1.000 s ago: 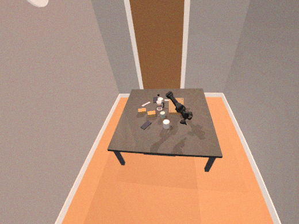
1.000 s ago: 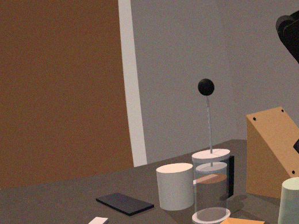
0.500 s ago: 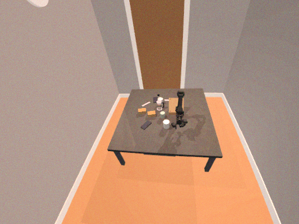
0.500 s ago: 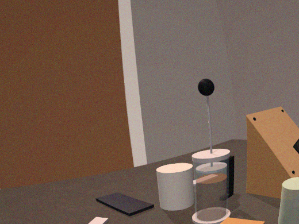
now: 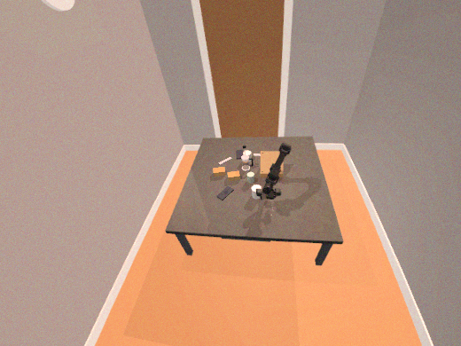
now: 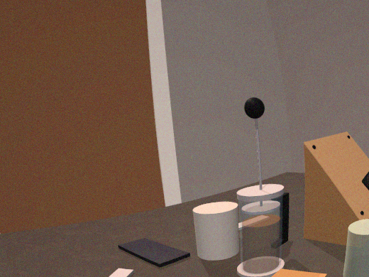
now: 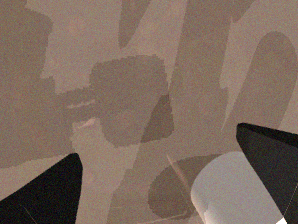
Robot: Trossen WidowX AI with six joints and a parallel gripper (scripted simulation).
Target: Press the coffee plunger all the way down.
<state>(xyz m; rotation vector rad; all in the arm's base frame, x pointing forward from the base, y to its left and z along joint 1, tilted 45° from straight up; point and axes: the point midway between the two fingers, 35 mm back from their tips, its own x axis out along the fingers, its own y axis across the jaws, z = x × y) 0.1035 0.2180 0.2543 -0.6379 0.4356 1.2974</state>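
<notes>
The black parallel-jaw gripper point(image 5: 269, 193) hangs over the dark grey-brown table point(image 5: 293, 222) with its jaws spread wide and nothing between them; in the wrist view its two dark fingertips frame bare table surface crossed by shadows. Just beside the gripper, touching or nearly touching one fingertip in the wrist view, stands a short white cylindrical cup point(image 7: 229, 199), which the top view shows right next to the gripper on the side toward the other objects point(image 5: 255, 191). Farther from the gripper, toward the brown door point(image 5: 246, 66), a pale green cylindrical cup point(image 5: 251, 177) stands, and beyond it the clear glass coffee press point(image 6: 262, 234) sits upright, well apart from the gripper. Its thin rod rises straight from the white lid to a round black plunger knob point(image 6: 254, 108), held high above the lid, so the plunger is not pressed. Beside the press are a white cylindrical mug point(image 6: 216, 229), a flat dark rectangular slab point(image 6: 153, 251) and a tan wooden wedge-shaped block point(image 6: 333, 185). No writing or brand can be read on anything.
</notes>
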